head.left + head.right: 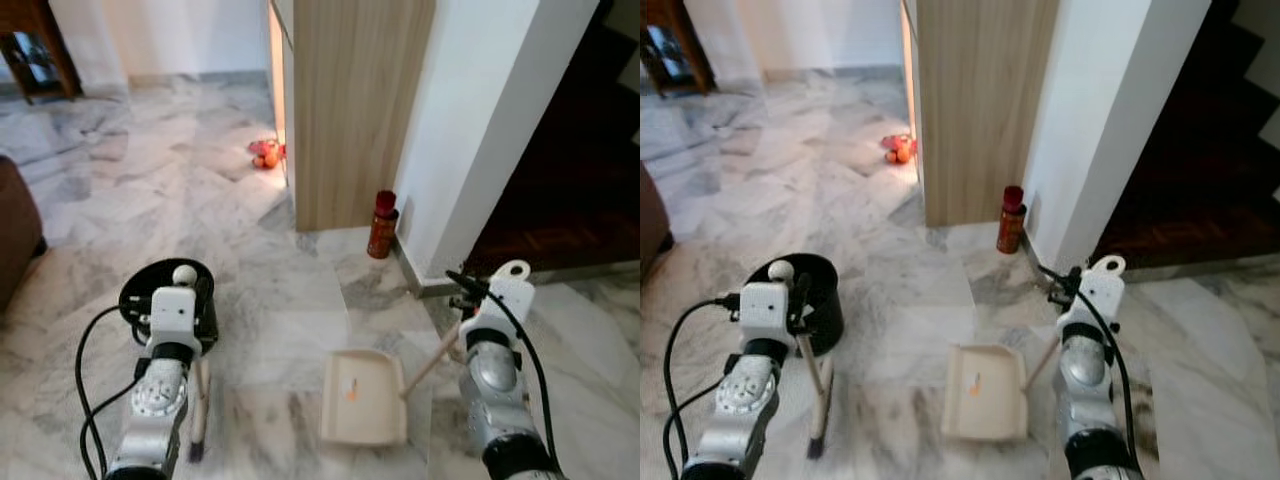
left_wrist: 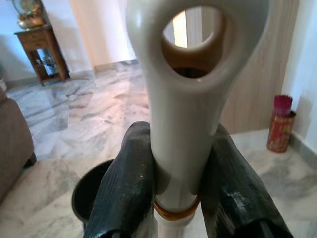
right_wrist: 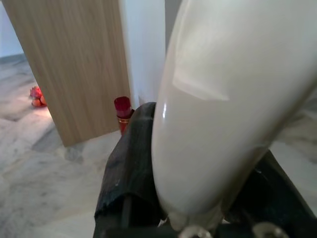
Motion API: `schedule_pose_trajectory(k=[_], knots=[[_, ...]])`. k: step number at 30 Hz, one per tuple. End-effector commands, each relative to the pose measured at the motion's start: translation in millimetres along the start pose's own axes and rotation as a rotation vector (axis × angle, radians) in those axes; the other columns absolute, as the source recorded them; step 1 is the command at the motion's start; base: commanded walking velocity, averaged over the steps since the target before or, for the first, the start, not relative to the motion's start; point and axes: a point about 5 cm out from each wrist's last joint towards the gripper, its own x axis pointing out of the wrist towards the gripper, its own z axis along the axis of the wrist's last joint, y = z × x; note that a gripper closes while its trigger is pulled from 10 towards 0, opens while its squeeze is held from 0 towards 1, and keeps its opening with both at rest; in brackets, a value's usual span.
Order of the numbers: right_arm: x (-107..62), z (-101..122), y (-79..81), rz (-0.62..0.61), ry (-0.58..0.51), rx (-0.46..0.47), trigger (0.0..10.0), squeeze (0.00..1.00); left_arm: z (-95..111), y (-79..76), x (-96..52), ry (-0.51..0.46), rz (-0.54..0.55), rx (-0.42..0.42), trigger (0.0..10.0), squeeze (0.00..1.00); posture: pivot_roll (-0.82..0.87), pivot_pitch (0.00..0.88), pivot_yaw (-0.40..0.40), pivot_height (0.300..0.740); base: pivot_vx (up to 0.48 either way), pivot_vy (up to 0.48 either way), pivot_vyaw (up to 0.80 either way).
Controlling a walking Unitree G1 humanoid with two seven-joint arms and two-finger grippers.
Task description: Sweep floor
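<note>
While the left gripper [image 2: 176, 183] is clamping the glossy cream brush handle [image 2: 185, 99] with its oval hanging hole, the right gripper [image 3: 198, 198] is gripping the smooth dustpan handle [image 3: 223, 99]; the flat beige dustpan [image 1: 364, 397] is lying on veined marble floor [image 1: 270, 310] beside a round black bin [image 1: 160, 290]

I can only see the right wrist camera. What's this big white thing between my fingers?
Observer: It's the handle of a cream dustpan. Your right end effector grips it, and the pan lies flat on the marble floor.
Operator: Is anything in it?
Observer: Yes, one small orange bit lies in the pan.
Operator: What about my other arm?
Observer: The left end effector is shut on a brush, with the bristle end down at the floor.
</note>
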Motion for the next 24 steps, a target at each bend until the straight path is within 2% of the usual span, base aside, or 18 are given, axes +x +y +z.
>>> schedule_pose_trajectory(k=[1,24], knots=[[6.1,15.6,5.1,0.012,-0.069,0.008,10.0,0.0,6.1,2.8,3.0,-0.034,0.01,0.002,10.0,0.0,0.02,0.0,-0.046,0.74,0.0,0.0,0.0],[6.9,16.7,5.1,0.008,-0.072,0.017,10.0,0.0,7.9,3.5,5.9,-0.047,0.019,-0.015,10.0,0.0,0.02,0.0,-0.048,0.74,0.0,0.0,0.0]])
